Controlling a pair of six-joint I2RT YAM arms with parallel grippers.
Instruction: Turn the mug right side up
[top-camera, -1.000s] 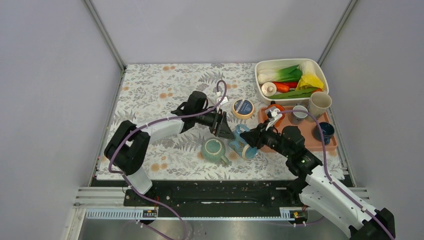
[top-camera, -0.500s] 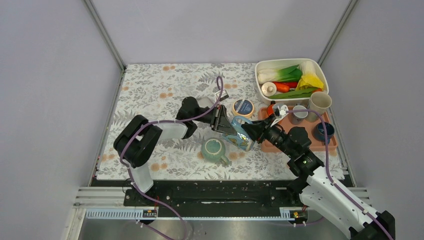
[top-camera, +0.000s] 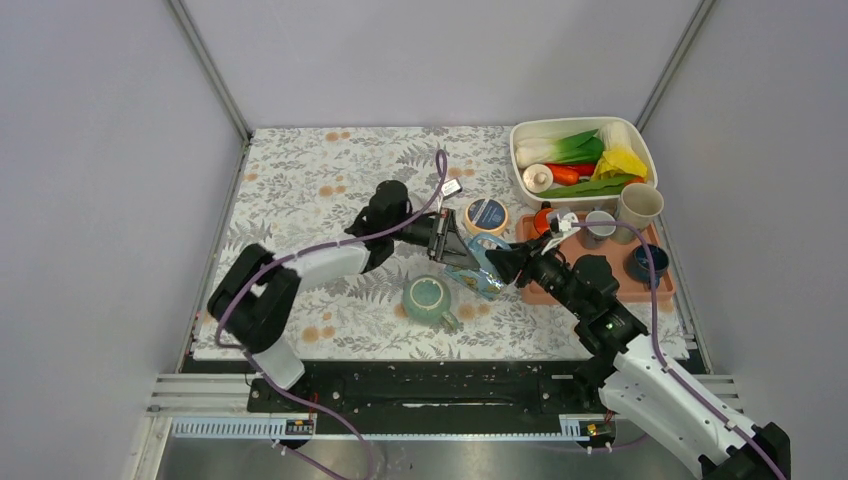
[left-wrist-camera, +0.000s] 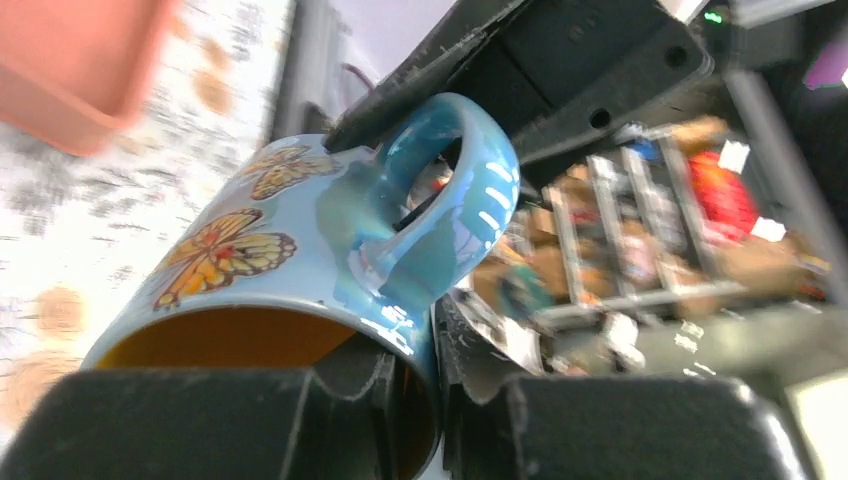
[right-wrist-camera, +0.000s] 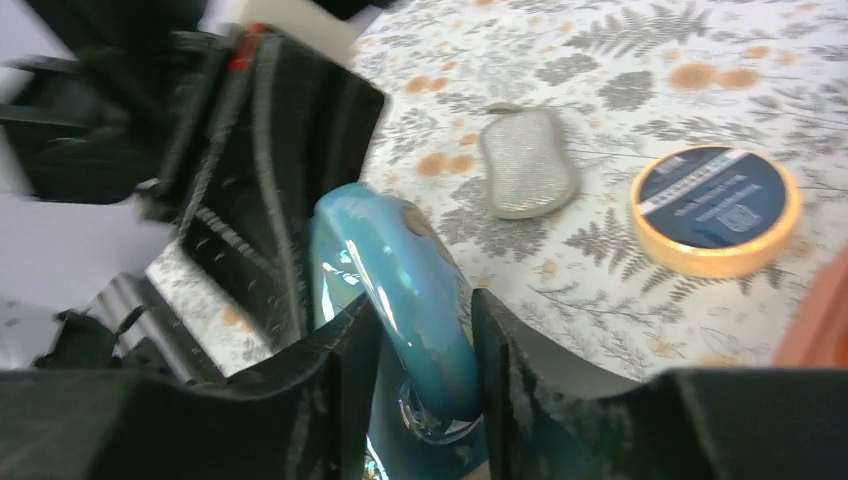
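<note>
The left arm (top-camera: 330, 260) and right arm (top-camera: 662, 402) pair white shell links with black joints. A purple cable (top-camera: 441, 172) loops along each; the left one carries a small white tag (top-camera: 450, 187). The pincer fingers (right-wrist-camera: 325, 400) are black and scuffed.

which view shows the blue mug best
The left wrist view: the blue mug fills it, butterflies, handle and orange inside all clear. The right wrist view shows only its glossy handle; the top view shows it small and partly hidden.
</note>
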